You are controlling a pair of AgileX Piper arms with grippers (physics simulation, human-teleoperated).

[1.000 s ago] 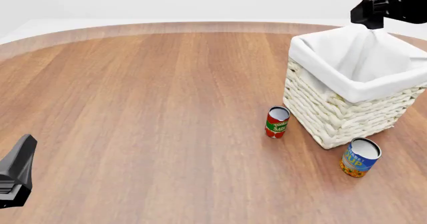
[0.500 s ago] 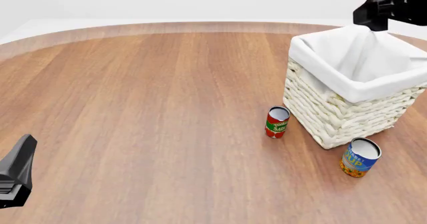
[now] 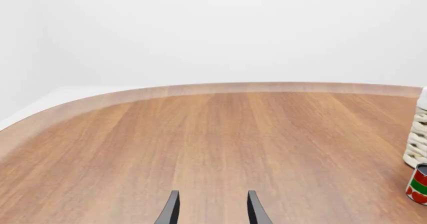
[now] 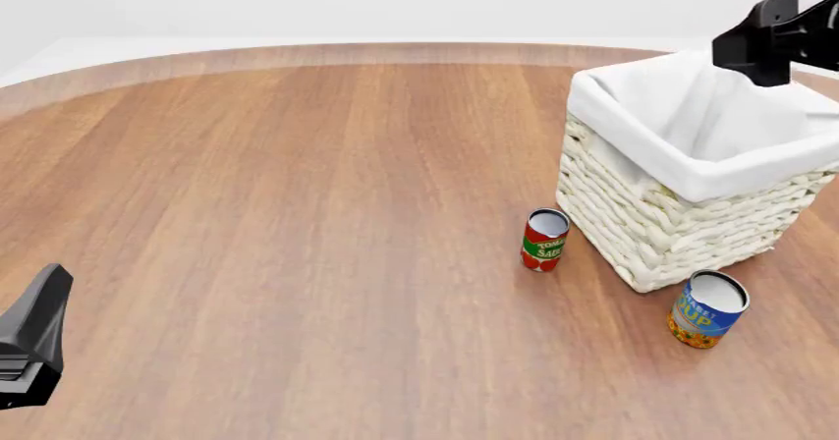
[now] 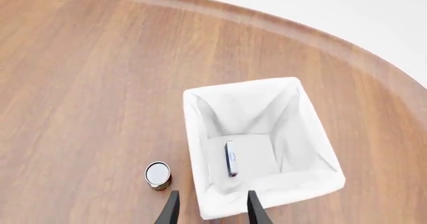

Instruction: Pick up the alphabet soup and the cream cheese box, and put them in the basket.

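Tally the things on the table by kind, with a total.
Cans: 2, the blue and yellow soup can and the red and green sauce can
Baskets: 1, the wicker basket
Boxes: 1, the blue and white box, lying inside the basket
Total: 4

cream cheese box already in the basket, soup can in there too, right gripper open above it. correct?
Not quite. The alphabet soup isn't in the basket; the front view shows it standing on the table just outside the basket's near side. The rest holds: the right wrist view shows the cream cheese box on the basket's lining and the right gripper open above it.
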